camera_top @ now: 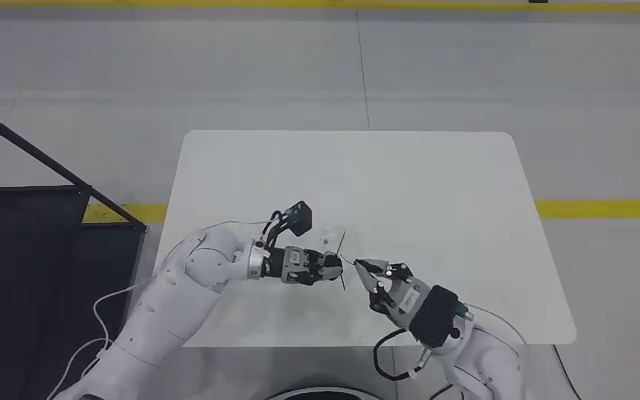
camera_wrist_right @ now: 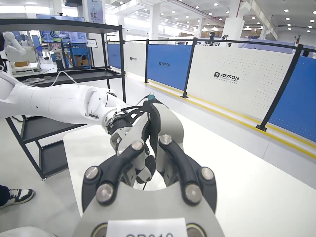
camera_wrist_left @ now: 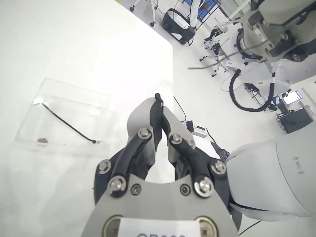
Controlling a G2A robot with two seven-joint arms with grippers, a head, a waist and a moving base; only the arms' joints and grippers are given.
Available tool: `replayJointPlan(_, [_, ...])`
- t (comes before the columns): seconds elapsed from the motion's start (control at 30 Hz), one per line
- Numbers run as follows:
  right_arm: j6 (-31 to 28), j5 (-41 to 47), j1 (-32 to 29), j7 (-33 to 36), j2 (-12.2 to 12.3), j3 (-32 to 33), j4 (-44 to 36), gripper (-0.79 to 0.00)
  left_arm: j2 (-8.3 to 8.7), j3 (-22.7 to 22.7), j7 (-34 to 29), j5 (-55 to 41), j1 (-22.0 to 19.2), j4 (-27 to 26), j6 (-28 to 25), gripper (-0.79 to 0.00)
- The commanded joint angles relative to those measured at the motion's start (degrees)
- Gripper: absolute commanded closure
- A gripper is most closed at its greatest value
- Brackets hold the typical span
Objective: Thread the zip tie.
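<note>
My left gripper [camera_top: 333,266] hovers over the white table [camera_top: 450,200] near its front edge, shut on a black zip tie [camera_top: 344,262]. A short black end [camera_wrist_left: 158,97] pokes out past its fingertips [camera_wrist_left: 160,107]. My right gripper [camera_top: 362,267] faces it from close by and is shut on a thin strap [camera_wrist_left: 222,59], whose free tip points toward the left gripper. In the right wrist view a thin black strap [camera_wrist_right: 148,124] runs between the closed fingers [camera_wrist_right: 154,114]. I cannot tell whether both grippers hold the same tie.
A clear plastic tray [camera_wrist_left: 61,99] lies flat on the table just beyond the grippers, with a second black zip tie [camera_wrist_left: 66,124] inside. A black shelf rack [camera_top: 40,250] stands off the table's left side. The table's front edge [camera_wrist_left: 170,48] is close.
</note>
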Motion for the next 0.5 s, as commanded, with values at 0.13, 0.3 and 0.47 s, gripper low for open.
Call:
replayJointPlan(0.13, [-1.2, -4.7, 0.2, -1.4, 0.4, -0.5, -0.4, 0.000, 0.42, 0.2, -0.9, -1.7, -0.8, 0.0, 1.0, 0.000])
replayJointPlan(0.3, [-0.6, -7.1, 0.0, -2.5, 0.7, -0.9, -0.2, 0.000, 0.56, 1.1, -1.5, -2.4, -1.4, -0.1, 1.7, 0.000])
replayJointPlan(0.47, [1.3, -8.1, 0.2, -1.8, 0.8, -1.4, 0.0, 0.000, 0.58, 1.2, -1.6, -2.3, -1.5, 0.0, 1.7, 0.000])
